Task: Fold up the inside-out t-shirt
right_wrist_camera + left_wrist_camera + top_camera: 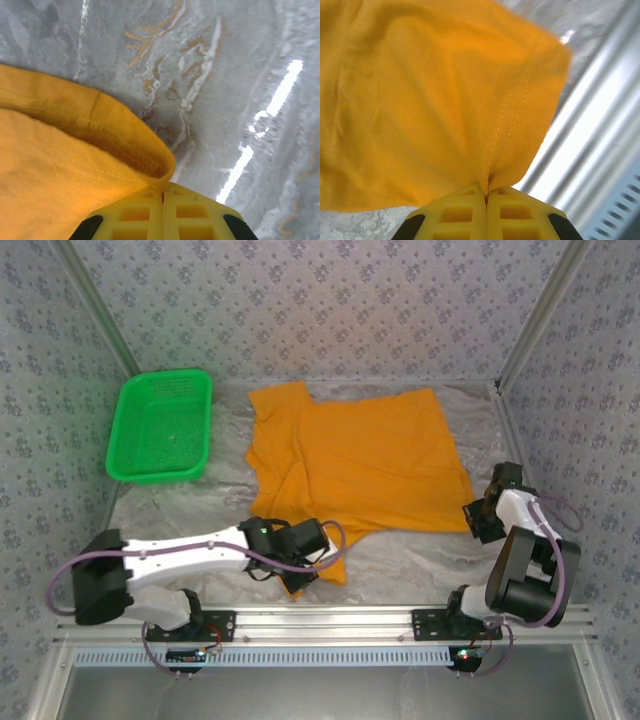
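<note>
Orange-yellow cloth takes up most of the ground between the two sets of jaws. The inside-out t-shirt (370, 460) lies spread and rumpled on the grey marbled counter (420, 545). Its body reaches away beyond both sets of jaws toward the far wall.

The left jaws, at the end of the left arm (190, 555), are pressed together on the shirt's near corner. In the left wrist view the yellow pads meet with the cloth pinched between them. A line of stitching (502, 125) climbs from the pinch up across the fabric. Just to the right of these jaws runs the aluminium rail (600, 125) at the counter's near edge.

The right jaws, on the right arm (525, 560), are likewise clamped on the shirt, at its near right corner. In the right wrist view they grip a folded-over hem (115, 140), which curls into a small loop just ahead and to the left of the pads. Bare counter lies ahead and to the right of them.

A green mesh basket (160, 425) stands well beyond the left jaws and off to their left, apart from the shirt's nearest edge.
</note>
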Controlling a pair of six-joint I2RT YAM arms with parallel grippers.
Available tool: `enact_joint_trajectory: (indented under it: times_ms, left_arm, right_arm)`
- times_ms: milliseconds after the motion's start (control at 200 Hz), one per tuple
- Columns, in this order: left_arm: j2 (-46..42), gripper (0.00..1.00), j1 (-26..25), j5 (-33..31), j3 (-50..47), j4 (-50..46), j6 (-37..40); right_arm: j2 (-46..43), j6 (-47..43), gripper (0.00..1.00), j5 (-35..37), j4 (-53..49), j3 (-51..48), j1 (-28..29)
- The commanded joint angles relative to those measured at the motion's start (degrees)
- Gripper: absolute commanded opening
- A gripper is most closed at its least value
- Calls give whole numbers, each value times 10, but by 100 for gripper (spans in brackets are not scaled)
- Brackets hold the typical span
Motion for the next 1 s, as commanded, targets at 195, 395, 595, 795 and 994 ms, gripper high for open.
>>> enact_joint_trajectory:
  times_ms: [195,395,595,795,994]
  left_arm:
    - [-125,0,-5,126,37,-66,33]
    - [-109,0,-52,226,73,-84,35]
    - [-55,0,2,202,168,-175,158]
    - [59,0,174,160,308,-275,326]
    - [217,2,325,136,370,-262,434]
  right_arm:
    - [-130,36,0,79,-146,35,-14]
    - [-194,44,0,132,-280,55,-22]
    - [-236,68,0,138,-232,66,-15]
    - [-101,115,0,118,-182,129,12]
    - [92,147,0,112,-156,228,67]
